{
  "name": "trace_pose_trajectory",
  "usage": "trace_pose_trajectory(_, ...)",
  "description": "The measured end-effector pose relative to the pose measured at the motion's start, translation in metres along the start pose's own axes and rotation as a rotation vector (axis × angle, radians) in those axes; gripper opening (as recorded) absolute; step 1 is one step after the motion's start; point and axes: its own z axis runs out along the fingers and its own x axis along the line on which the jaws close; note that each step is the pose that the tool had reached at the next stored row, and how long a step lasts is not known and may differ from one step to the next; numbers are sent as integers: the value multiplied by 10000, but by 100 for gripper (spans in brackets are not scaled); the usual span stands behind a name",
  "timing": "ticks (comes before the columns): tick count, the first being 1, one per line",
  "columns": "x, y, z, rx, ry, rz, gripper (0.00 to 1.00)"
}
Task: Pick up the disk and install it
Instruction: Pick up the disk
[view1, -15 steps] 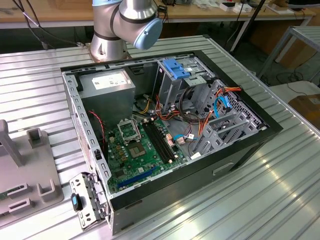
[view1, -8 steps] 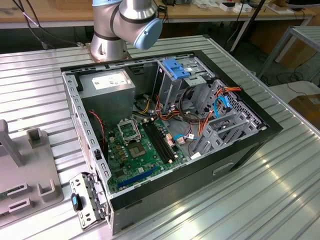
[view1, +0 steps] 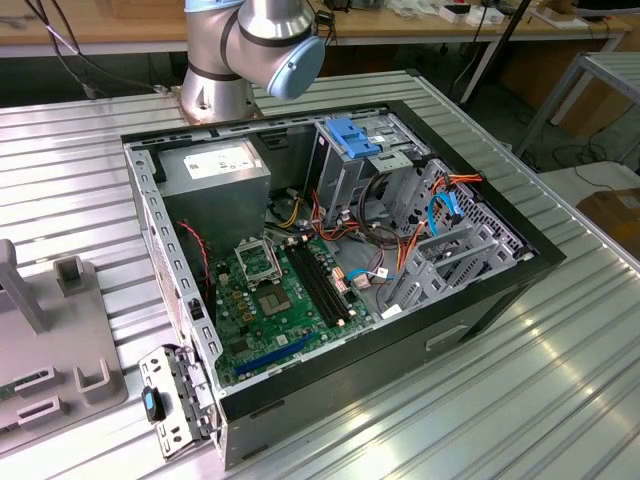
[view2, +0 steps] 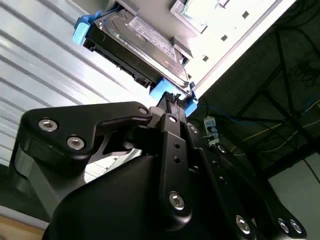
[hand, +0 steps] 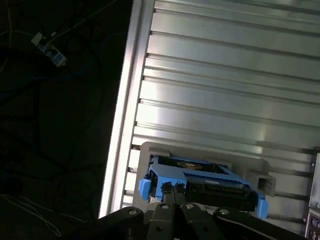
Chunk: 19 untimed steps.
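On the ribbed metal counter (view1: 560, 400) sits an open PC case (view1: 540, 262), side panel off. Inside it:
- a green motherboard (view1: 270, 300) lies flat on the case floor
- a big grey box w/ white sticker (view1: 215, 175) fills the corner nearest the arm base (view1: 215, 95)
- an upright metal cage (view1: 345, 165) stands w/ a blue latch (view1: 352, 135) on top
- red, orange & blue cables (view1: 440, 205) loop thru the bays on the exterior view's right

A grey tray (view1: 60, 370) on the exterior view's left, just beside the case, carries upright grey posts.

The disk (hand: 210, 186) rests in a shallow grey holder (hand: 252, 162) on the counter, near the counter's edge. It lies flat, label face up, w/ the blue carrier rail wrapping its sides. The edge twd the gripper (hand: 171, 190) runs parallel w/ the counter ribs. Can't tell if that edge is the long or short side, so the long axis is unclear.

The fingers (view2: 172, 135) are drawn narrow in both wrist views. Their tips pinch the blue rail at one end of that edge.
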Motion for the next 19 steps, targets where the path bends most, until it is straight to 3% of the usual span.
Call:
trace_pose_trajectory(2,0,0,0,20,33,-920,11)
trace_pose_trajectory(6,0,0,0,48,72,-1998,11)
trace_pose_trajectory(7,0,0,1,63,96,-2669,11)
trace_pose_trajectory(9,0,0,2,80,125,-3478,11)
trace_pose_trajectory(13,0,0,3,103,162,-4528,11)
trace_pose_trajectory(14,0,0,3,117,182,-5046,11)
trace_pose_trajectory(16,0,0,3,125,196,-5422,11)
trace_pose_trajectory(19,0,0,5,151,237,-6623,11)
